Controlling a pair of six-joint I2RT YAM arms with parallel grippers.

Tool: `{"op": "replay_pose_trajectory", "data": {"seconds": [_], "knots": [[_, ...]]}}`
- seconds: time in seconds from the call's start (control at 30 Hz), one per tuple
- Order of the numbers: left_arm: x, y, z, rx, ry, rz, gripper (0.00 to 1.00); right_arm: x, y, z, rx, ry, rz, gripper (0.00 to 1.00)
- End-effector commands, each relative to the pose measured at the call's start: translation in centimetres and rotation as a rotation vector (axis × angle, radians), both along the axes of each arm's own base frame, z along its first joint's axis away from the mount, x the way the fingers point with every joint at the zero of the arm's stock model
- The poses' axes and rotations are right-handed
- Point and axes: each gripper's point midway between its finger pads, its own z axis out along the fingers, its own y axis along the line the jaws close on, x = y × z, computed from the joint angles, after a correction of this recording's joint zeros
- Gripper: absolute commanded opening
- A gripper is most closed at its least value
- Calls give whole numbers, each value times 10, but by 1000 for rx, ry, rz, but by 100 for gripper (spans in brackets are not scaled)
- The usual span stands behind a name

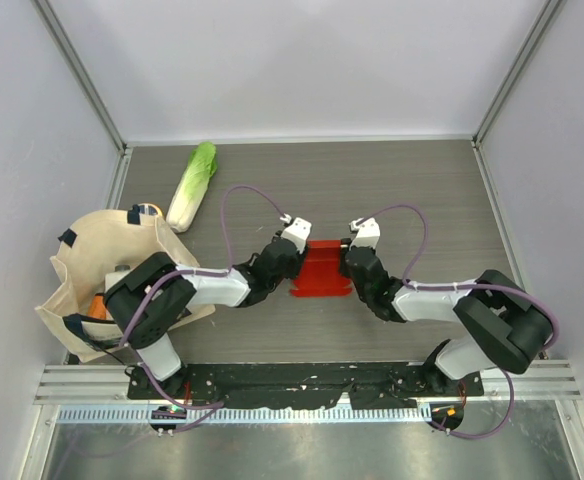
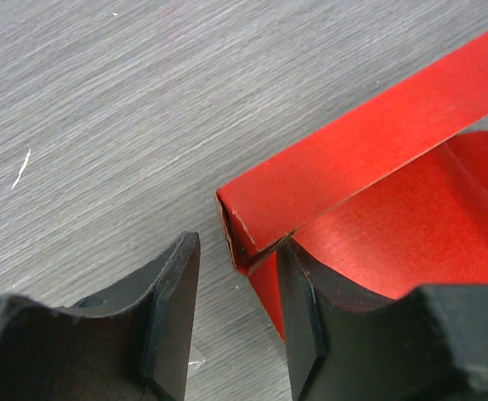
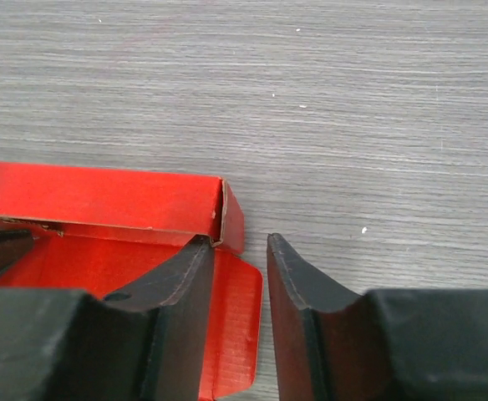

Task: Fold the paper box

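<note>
Low on the bench (image 1: 422, 190), the left gripper (image 2: 237, 249) and right gripper (image 3: 237, 242) stand partly spread, pinching nothing, one at each end of the paper box (image 1: 322, 270). The bright red box lies directly between them, long axis left-to-right, equally near both, far wall raised, an end flap flat.

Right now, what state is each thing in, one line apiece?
paper box: partly folded, one long wall raised, end flap flat.
left fingers: apart, at the box's left corner, not clamped.
right fingers: apart, at its right corner, not clamped.
tote bag: slumped, mouth open.
cabbage: lying flat beside the bag.
</note>
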Motion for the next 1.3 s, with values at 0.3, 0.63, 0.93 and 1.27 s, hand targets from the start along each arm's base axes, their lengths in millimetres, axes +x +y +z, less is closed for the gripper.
{"op": "replay_pose_trajectory", "data": {"seconds": [0.3, 0.63, 0.93, 1.27], "knots": [[39, -18, 31, -110, -161, 17, 38, 22, 16, 25, 28, -97, -2, 9], [53, -24, 34, -102, -204, 36, 21, 24, 18, 24, -5, -66, 22, 1], [56, -23, 38, -87, -173, 44, 0, 25, 16, 19, 29, 13, 78, 1], [41, -45, 44, -273, 18, 66, 39, 21, 24, 22, 43, 67, 109, 1]]}}
